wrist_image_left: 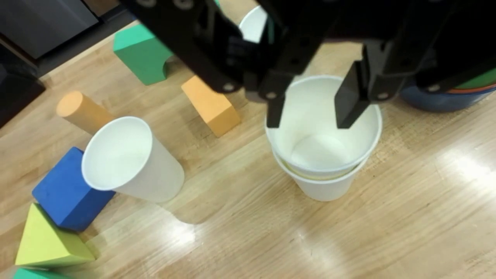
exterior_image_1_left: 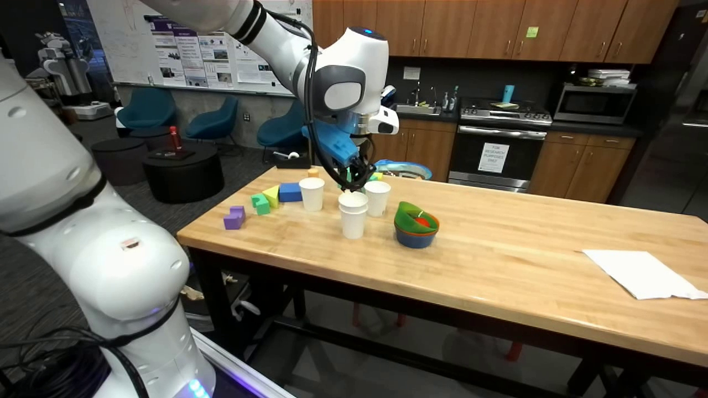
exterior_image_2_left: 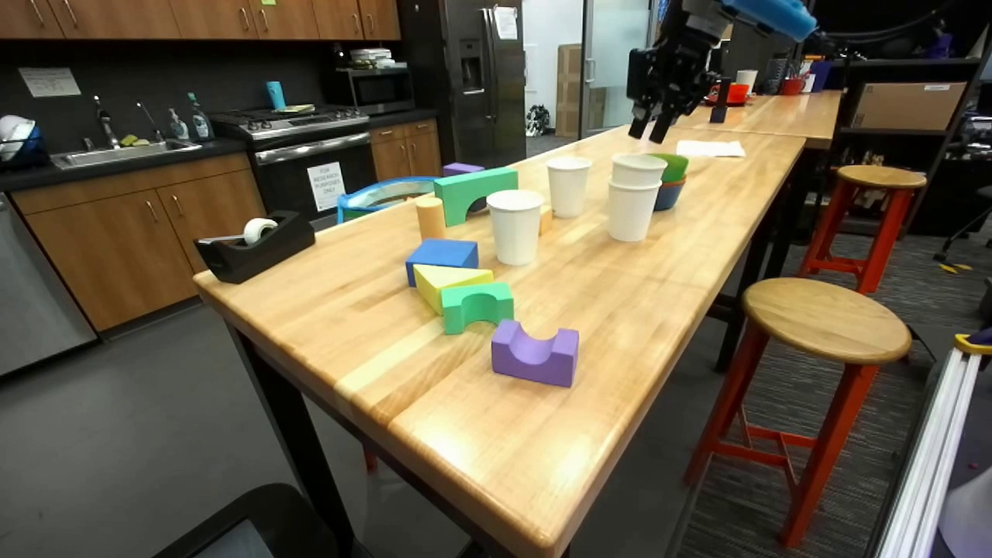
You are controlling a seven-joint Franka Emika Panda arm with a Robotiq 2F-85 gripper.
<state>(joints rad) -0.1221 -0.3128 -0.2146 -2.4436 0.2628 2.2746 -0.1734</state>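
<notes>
Nearest the camera in an exterior view we record the corner of the worktop (exterior_image_2_left: pixel 496 442), with a notched purple block (exterior_image_2_left: pixel 535 366) standing closest to it. Behind this, in a loose row, we note a small green arch (exterior_image_2_left: pixel 455 306), a yellow wedge (exterior_image_2_left: pixel 446 277) and a blue block (exterior_image_2_left: pixel 442 254), the last just beside a single white cup (exterior_image_2_left: pixel 516 232). Farther off stand an orange cylinder (exterior_image_2_left: pixel 431 219) and a longer green arch (exterior_image_2_left: pixel 473 188); a black tape dispenser (exterior_image_2_left: pixel 260 252) sits near the worktop's edge. In the wrist view we find an orange block (wrist_image_left: pixel 213 106) between the single white cup and a stack of two white cups (wrist_image_left: pixel 325 190). Crowding that stack are a second lone cup (exterior_image_1_left: pixel 378 200) and some nested bowls (exterior_image_1_left: pixel 415 240), near but apart from it. A white sheet (exterior_image_1_left: pixel 644 273) lies well away. We log the stack as standing upright on the worktop, just below the end effector (wrist_image_left: pixel 309 121). The end effector's fingers (wrist_image_left: pixel 350 100) are spread apart, gripping nothing, with their tips just above the stack's mouth; in an exterior view we see a slight gap over the rim.
</notes>
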